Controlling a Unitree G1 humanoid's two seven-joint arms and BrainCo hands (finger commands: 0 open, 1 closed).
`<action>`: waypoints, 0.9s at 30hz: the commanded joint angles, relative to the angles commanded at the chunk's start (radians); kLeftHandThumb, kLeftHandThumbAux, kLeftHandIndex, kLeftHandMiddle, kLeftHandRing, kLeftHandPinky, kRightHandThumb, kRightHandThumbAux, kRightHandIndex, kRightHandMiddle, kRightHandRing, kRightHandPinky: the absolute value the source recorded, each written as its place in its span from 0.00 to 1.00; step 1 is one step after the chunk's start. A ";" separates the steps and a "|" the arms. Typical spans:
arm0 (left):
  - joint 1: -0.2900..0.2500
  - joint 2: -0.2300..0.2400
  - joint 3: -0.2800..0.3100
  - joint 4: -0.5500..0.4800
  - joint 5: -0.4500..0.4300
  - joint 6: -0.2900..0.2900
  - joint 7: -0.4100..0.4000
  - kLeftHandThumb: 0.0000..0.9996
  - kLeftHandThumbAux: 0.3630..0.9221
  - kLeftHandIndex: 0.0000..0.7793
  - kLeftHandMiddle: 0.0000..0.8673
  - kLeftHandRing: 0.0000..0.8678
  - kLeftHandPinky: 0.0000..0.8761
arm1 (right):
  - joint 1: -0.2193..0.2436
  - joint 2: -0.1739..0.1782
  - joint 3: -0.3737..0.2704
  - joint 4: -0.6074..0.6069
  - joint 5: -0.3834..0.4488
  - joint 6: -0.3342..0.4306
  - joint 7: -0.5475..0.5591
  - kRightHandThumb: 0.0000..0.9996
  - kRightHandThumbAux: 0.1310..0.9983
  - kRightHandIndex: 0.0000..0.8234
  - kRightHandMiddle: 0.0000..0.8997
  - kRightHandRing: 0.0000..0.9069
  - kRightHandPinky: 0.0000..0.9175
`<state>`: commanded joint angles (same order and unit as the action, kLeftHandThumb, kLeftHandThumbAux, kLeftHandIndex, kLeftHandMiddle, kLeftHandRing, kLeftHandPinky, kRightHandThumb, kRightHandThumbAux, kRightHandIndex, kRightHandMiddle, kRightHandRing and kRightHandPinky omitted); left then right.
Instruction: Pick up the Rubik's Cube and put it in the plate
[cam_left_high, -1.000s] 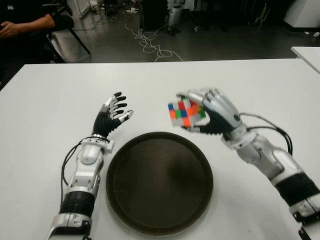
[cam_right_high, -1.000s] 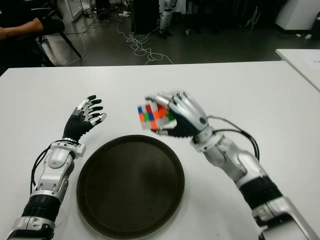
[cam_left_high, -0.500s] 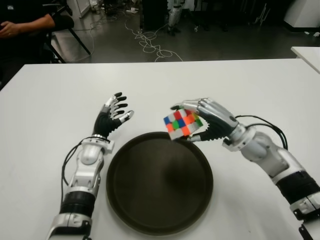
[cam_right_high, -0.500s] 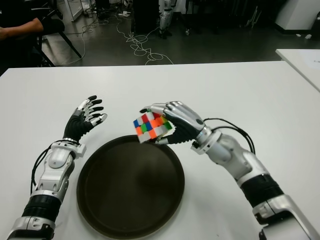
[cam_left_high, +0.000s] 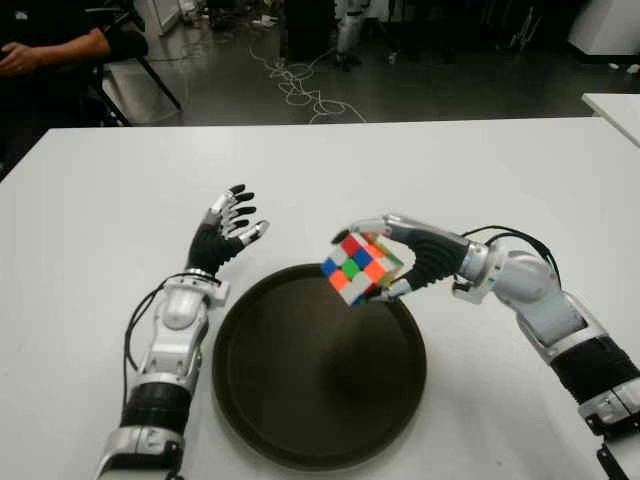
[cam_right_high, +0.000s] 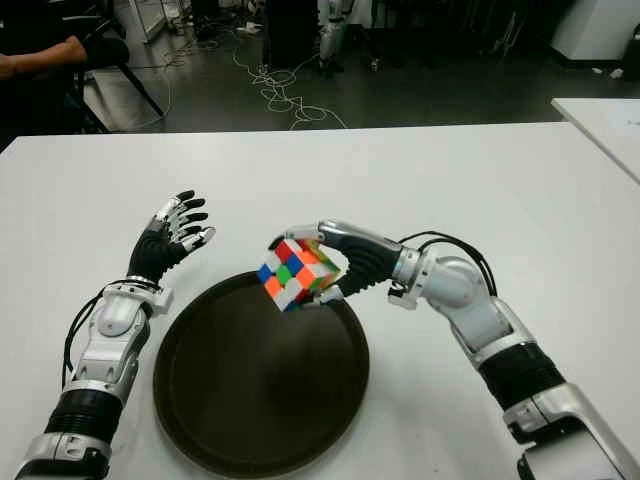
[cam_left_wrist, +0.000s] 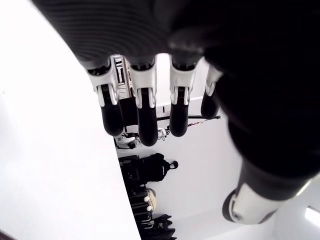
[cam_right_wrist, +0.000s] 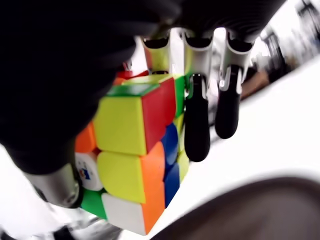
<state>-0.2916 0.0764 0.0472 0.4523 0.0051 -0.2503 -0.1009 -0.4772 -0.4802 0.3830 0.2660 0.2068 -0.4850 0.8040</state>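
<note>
Gripping the Rubik's Cube, the right hand hides its far faces above the plate; left hand spread, empty.

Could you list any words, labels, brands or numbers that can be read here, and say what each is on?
No text can be read in any view.
Small blue logo mark on a white sticker of the Rubik's Cube, held in the right hand above the plate: too small and blurred to read.

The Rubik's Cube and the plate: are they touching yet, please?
Apart. In the right wrist view the right hand holds the Rubik's Cube clear above the plate.
</note>
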 joint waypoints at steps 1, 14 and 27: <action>0.001 -0.001 0.000 -0.002 0.000 0.001 0.001 0.11 0.68 0.13 0.21 0.21 0.21 | 0.000 0.003 -0.007 -0.002 0.004 0.009 0.015 0.84 0.63 0.53 0.63 0.83 0.83; 0.006 -0.007 0.001 -0.020 0.000 0.018 0.008 0.12 0.67 0.14 0.22 0.22 0.20 | 0.011 0.053 -0.067 0.003 -0.067 0.031 0.033 0.84 0.63 0.53 0.63 0.82 0.82; 0.010 -0.008 0.000 -0.029 -0.006 0.021 0.005 0.14 0.67 0.14 0.22 0.21 0.20 | 0.095 0.175 -0.051 0.029 -0.388 -0.091 -0.278 0.84 0.63 0.52 0.63 0.79 0.78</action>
<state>-0.2811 0.0683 0.0473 0.4236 -0.0013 -0.2292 -0.0958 -0.3826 -0.3057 0.3319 0.2953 -0.1812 -0.5760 0.5257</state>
